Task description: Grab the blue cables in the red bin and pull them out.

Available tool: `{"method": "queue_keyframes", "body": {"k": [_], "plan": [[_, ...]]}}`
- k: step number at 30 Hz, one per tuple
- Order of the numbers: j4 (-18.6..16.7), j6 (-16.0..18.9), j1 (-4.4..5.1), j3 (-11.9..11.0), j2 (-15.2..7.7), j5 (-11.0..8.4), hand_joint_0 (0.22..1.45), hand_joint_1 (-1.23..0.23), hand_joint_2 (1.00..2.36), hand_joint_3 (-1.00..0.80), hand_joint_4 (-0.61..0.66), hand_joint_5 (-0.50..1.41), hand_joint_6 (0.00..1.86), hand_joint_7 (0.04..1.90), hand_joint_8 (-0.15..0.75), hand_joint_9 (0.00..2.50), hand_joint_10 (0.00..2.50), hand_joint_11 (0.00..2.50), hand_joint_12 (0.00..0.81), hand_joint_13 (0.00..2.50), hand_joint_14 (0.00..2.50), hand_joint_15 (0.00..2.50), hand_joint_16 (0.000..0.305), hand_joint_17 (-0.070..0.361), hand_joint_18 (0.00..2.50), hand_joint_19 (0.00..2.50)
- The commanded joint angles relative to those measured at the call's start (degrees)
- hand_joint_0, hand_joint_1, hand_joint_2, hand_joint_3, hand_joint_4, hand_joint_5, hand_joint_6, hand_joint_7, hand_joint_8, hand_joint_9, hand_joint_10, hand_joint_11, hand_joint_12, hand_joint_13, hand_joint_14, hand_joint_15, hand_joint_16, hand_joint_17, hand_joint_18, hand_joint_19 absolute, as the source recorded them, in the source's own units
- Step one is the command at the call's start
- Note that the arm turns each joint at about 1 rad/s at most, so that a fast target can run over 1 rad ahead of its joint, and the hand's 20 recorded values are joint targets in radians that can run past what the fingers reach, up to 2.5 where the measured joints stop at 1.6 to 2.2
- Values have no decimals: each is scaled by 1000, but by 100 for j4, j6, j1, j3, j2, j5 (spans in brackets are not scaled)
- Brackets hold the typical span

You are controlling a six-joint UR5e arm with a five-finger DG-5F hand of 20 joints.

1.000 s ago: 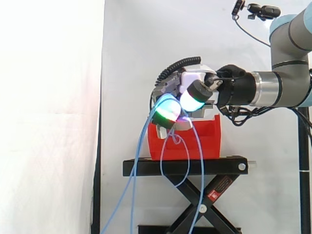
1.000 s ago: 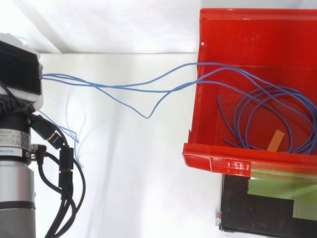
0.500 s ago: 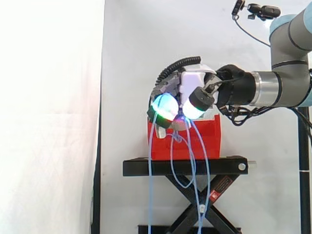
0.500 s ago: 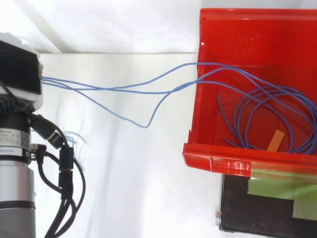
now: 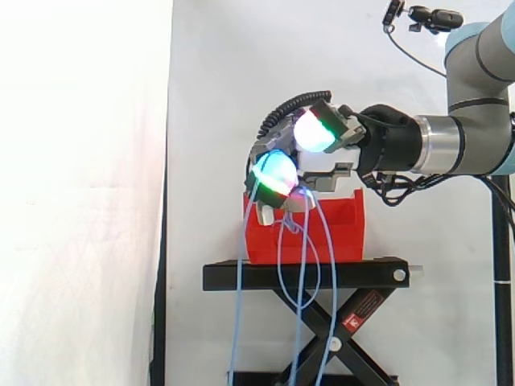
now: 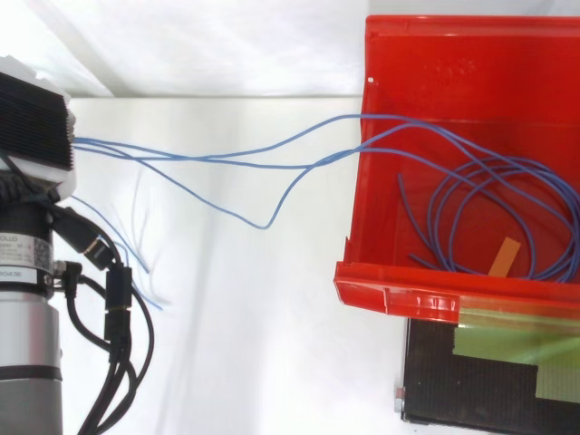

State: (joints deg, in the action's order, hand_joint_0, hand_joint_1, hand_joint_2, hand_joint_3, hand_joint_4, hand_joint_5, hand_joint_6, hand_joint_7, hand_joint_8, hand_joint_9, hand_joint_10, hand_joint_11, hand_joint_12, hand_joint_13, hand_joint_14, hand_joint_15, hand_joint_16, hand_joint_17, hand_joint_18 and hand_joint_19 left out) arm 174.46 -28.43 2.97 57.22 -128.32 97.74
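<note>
Several blue cables (image 6: 272,166) lead from a coil inside the red bin (image 6: 399,294), over its wall, up to the hand (image 5: 322,165) well clear of the bin; its curled fingers (image 5: 273,173) pinch them (one glowing pad stands lifted), and loose strands hang past the black stand (image 5: 354,275).

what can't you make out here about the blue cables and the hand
- Side view: the red bin has its wall in front, hiding how much of the blue cables lies inside.
- Side view: the cables' hanging ends run off the bottom edge.
- Top view: the coil in the bin is cut off by the right edge.
- Top view: the black block at the left covers where the cables meet the hand.
</note>
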Motion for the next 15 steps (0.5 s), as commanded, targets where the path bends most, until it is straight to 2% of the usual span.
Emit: {"method": "queue_keyframes", "body": {"k": [1,6,15], "plan": [[0,0,2,-1,-1,0,684,-786,1000,-1000,296,954,0,799,273,1050,48,1457,520,1265,28,1076,48,108,671,736],[0,0,2,-1,-1,0,661,-754,1000,-1000,317,1007,0,813,305,1203,44,1415,519,1321,28,1093,49,111,712,728],[0,0,11,-1,8,0,621,-735,1000,-1000,319,1071,0,819,341,1262,44,1421,532,1374,27,1081,52,117,781,700]]}}
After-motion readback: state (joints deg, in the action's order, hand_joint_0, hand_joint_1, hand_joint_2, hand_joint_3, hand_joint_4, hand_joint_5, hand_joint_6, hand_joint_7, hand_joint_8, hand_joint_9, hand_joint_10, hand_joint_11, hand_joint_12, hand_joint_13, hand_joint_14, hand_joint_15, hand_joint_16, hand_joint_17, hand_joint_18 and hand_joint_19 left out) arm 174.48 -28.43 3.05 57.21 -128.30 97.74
